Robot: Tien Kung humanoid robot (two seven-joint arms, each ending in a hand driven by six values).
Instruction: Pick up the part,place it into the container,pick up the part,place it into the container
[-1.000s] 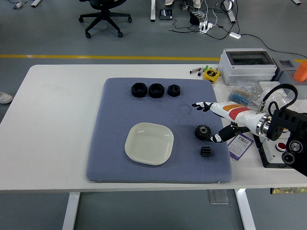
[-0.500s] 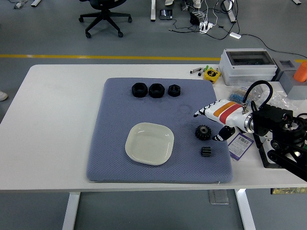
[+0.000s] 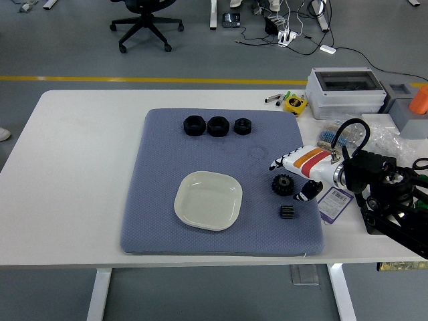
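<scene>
"White desk [image 3: 80,174], blue mat [image 3: 160,221], pale dish [image 3: 208,200]. Where is the big gear [image 3: 283,184]?"
"It lies flat on the mat, just left of the right robot hand [image 3: 293,177], whose fingers are spread around nothing. The small gear [image 3: 287,212] sits below. The left arm is out of view."

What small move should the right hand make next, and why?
Probably lower the right hand a little onto the larger gear and close on it. The hand is open beside and above that gear and holds nothing, both gears still lie on the mat, and the dish is empty. The small gear sits nearer the table edge.
</scene>
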